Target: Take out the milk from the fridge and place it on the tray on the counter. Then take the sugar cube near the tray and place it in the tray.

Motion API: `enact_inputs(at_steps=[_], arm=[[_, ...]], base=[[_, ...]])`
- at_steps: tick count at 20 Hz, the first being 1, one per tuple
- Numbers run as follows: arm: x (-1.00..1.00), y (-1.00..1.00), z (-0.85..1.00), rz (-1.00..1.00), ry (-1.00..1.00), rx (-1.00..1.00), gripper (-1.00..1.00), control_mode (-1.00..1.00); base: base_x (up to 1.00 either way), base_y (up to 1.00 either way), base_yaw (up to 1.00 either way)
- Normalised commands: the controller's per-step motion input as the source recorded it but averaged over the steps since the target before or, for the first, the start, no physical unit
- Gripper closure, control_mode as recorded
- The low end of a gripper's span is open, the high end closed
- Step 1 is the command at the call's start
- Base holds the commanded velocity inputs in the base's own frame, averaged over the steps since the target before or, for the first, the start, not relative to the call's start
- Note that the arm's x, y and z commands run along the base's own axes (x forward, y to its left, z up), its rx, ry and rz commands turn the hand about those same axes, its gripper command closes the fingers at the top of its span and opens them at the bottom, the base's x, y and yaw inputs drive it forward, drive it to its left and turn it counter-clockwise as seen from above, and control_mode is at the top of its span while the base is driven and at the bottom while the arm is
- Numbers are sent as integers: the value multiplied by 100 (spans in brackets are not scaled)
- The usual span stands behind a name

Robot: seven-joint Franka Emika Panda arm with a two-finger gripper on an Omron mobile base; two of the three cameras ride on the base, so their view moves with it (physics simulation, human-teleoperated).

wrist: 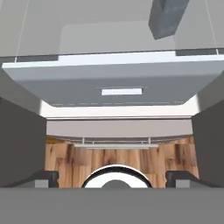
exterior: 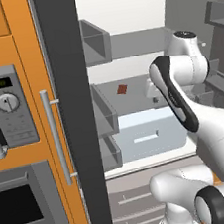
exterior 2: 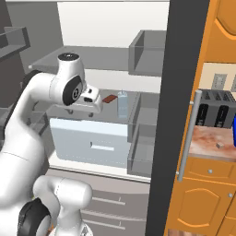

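A: Left base view, please.

B: Looking into the open fridge (exterior: 75, 139), dark frame hard against the orange cabinet (exterior: 26, 55) and its oven (exterior: 9, 112). On the middle shelf, a small reddish-brown item (exterior: 122, 88). Below the shelf, the pale blue-white drawer (exterior: 147, 137). Across the right side, the white arm (exterior: 182, 99), bent into the fridge interior.

A: And from the right base?

B: Pictured upright on that same middle shelf: the milk (exterior 2: 122, 103), just beside the reddish-brown item and above the drawer. Just left of both, the hand end of the arm, apart from the carton and not touching it. Beyond the fridge frame, over orange cupboards with round knobs, the counter (exterior 2: 205, 140). On it, a toaster (exterior 2: 216, 108) at the back and the sugar cube (exterior 2: 220, 144) nearer the front, well apart from the milk.

A: Hand view?

B: Looking down along the gripper (wrist: 111, 177). Spread nearly to the limit, fingertips (wrist: 43, 177) far out at either side. Nothing held, nothing between the jaws. Ahead, the drawer front with its narrow handle slot, then a strip of wooden floor (wrist: 118, 159) beneath. At the top edge, a dark grey block (wrist: 168, 17); impossible to say what.
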Motion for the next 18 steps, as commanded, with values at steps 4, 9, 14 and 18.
enact_inputs(at_steps=[4, 9, 14, 18], arm=[[-36, -14, 0, -4, -18, -11, -100, -100], [-6, -30, -3, -20, -17, -12, -100, -100], [7, -10, 0, -28, -11, -3, -100, -100], [35, -17, 0, -16, -5, 0, -100, -100]], base=[[0, 0, 0], [0, 0, 0], [0, 0, 0], [0, 0, 0]])
